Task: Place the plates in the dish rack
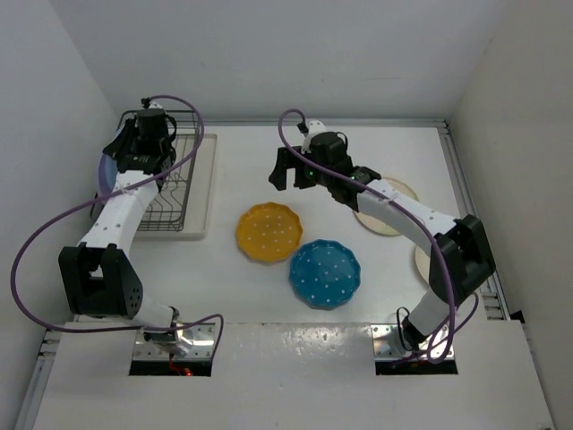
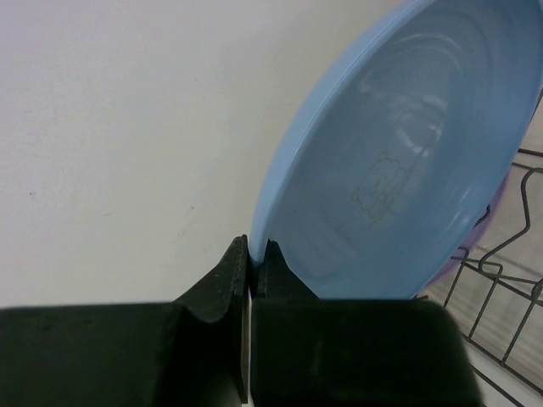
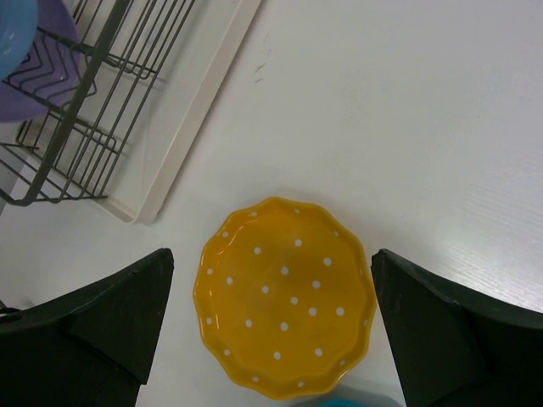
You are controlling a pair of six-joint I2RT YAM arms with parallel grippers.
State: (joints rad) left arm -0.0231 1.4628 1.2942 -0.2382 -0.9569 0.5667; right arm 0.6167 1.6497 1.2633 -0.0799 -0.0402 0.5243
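At the far left, the left gripper [image 2: 252,254] is clenched on the rim of the light blue plate [image 2: 399,170], its 2 jaws pinching the lower edge so the plate stands on edge and tilted, rising away from the fingers over the left side of the dish rack [image 1: 183,179]. Whether the plate's edge touches the wires cannot be told. Just behind it, the lavender plate [image 3: 34,76] stands in the rack, which sits on a flat cream tray [image 1: 201,188]. Near the middle of the table [image 1: 358,134], the scalloped yellow plate [image 1: 268,233] lies flat. The teal plate [image 1: 325,273] lies flat just beside it, to its right and nearer the arm bases. The right gripper [image 1: 291,175] hovers with jaws spread wide and nothing held; in its wrist view, the yellow plate lies below, between the 2 fingers. Farther right, a cream plate [image 1: 372,222] lies partly hidden under the right arm.
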